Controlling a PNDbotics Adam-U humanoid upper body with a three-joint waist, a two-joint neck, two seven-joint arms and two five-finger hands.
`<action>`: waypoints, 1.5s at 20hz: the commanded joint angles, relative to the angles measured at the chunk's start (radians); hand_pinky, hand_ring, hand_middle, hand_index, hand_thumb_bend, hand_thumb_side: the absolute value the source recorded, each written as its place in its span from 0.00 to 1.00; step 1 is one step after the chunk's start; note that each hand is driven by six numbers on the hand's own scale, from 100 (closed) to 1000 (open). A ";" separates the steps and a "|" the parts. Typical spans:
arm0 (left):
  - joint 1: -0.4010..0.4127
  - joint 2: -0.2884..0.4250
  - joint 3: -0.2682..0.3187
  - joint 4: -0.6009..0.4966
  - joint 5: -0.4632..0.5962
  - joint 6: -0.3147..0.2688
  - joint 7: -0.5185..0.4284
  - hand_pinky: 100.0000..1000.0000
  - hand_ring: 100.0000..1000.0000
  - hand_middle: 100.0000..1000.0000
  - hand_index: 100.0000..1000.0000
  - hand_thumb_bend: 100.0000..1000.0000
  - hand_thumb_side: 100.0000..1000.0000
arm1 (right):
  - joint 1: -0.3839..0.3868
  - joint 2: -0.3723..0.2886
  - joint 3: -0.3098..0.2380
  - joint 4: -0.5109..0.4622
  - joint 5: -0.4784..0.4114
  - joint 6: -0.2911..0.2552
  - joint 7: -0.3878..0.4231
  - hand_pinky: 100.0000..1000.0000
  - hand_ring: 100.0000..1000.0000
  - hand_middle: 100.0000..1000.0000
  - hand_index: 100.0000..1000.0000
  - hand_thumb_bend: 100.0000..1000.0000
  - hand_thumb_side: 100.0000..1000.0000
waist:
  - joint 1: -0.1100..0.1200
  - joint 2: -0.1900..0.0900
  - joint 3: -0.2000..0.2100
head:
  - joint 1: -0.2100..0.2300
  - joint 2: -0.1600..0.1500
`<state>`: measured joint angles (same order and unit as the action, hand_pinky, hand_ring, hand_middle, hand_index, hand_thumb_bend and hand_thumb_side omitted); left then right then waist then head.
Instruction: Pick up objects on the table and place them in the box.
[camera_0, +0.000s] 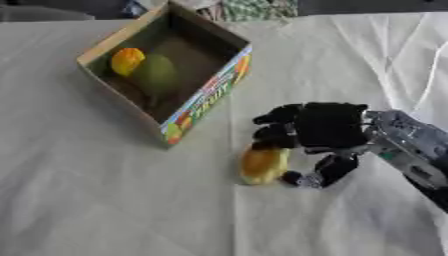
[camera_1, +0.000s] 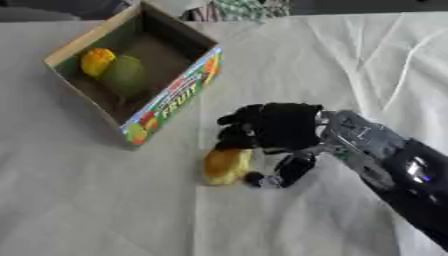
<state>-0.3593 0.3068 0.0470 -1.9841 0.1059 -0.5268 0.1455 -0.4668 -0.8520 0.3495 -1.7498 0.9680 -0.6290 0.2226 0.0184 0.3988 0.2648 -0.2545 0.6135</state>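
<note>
Left eye view shows us, from the left, the box lying open on the white cloth, with an orange-yellow fruit and a green fruit inside it. Just right of the box's near corner a browned bread bun rests on the cloth. Our right hand is over it, fingers curled at its top and thumb low on its right side, seemingly closing round it. We judge this the grasp step; next we need a lift and a carry leftward over the box wall. Our left hand is out of sight.
</note>
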 joint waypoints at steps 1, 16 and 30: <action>-0.006 0.010 0.004 -0.016 0.003 0.003 -0.001 0.79 0.80 0.77 0.88 0.00 0.52 | -0.010 -0.007 0.004 0.009 0.006 -0.010 0.006 0.88 1.00 0.82 0.91 0.06 0.48 | 0.000 -0.017 0.001 | 0.001 -0.011; -0.010 0.012 0.004 -0.016 0.004 0.007 0.004 0.79 0.80 0.77 0.88 0.00 0.51 | -0.016 0.008 -0.021 -0.006 -0.123 0.077 -0.189 0.76 0.87 0.41 0.55 0.00 0.12 | -0.006 -0.025 0.001 | 0.005 0.003; -0.014 0.034 0.014 -0.016 0.000 0.004 0.032 0.79 0.79 0.76 0.88 0.00 0.48 | -0.155 -0.062 -0.178 -0.115 -0.778 0.227 -0.109 0.74 0.83 0.28 0.45 0.00 0.02 | -0.033 -0.053 0.005 | 0.007 0.033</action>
<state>-0.3617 0.3093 0.0501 -1.9841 0.1065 -0.5216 0.1722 -0.6044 -0.8685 0.2019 -1.8395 0.2581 -0.4168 0.0880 -0.0158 0.3703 0.2678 -0.2480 0.6424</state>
